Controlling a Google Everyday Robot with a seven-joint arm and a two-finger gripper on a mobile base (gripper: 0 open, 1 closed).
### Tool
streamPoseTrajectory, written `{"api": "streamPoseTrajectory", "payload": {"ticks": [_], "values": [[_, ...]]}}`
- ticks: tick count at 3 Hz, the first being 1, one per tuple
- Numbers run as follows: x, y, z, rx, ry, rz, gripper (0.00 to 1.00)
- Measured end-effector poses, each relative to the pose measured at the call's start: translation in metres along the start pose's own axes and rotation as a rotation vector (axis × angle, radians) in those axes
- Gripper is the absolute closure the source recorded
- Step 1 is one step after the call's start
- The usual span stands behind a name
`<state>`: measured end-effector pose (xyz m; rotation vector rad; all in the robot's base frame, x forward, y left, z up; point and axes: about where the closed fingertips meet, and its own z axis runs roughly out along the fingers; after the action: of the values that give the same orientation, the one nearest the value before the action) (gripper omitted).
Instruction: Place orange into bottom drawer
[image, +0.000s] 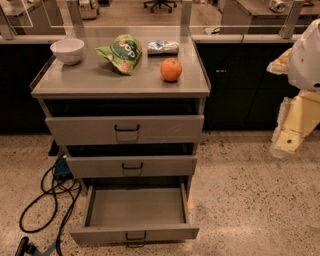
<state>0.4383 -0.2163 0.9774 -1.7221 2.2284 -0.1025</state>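
The orange (171, 69) sits on the grey cabinet top (90, 80), near the right front corner. The bottom drawer (135, 233) is pulled far out toward me, and its bare grey floor shows. My gripper (283, 144) hangs at the right edge of the view on a cream-coloured arm. It is well to the right of the cabinet, well above the height of its top, and touches nothing.
On the cabinet top are a white bowl (67, 50), a green snack bag (121, 52) and a small white and blue packet (163, 47). The top drawer (125, 129) and middle drawer (131, 165) stand slightly out. Black cables (47, 192) lie on the floor at the left.
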Motion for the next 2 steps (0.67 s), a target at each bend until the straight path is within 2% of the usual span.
{"api": "streamPoseTrajectory", "payload": {"ticks": [2], "values": [[0.0004,-0.0015,0.0018,-0.012,-0.024,-0.006,0.0]]}}
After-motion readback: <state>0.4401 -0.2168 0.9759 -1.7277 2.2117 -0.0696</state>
